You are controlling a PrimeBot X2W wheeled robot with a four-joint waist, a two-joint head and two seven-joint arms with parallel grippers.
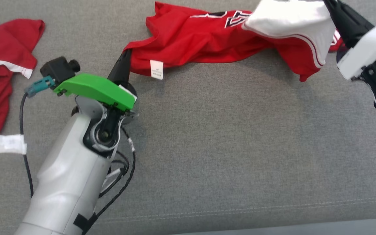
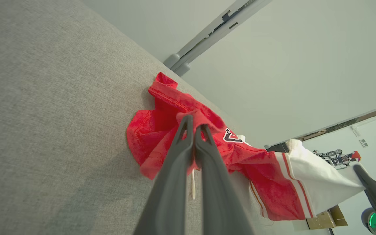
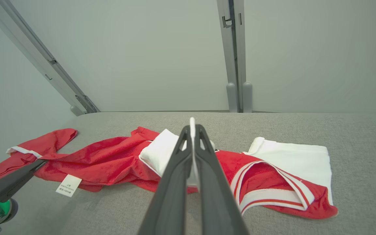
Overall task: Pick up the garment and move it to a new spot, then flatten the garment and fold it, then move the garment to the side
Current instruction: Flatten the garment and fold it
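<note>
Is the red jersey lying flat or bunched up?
Bunched up: the red jersey lies in wrinkled folds, left gripper pinching its red edge, right gripper pinching its white fabric.

Lower left we log pale grey left forearm (image 1: 67,182), bright green wrist cover (image 1: 96,89), teal plug (image 1: 39,85), black cables (image 1: 28,178) | upper right white wrist housing (image 1: 367,49) | fingers (image 2: 175,182) long, dark grey

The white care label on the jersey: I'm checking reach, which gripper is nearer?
Left. The left gripper is shut on the jersey right beside the label; the right gripper pinches the white sleeve at the far end.
</note>
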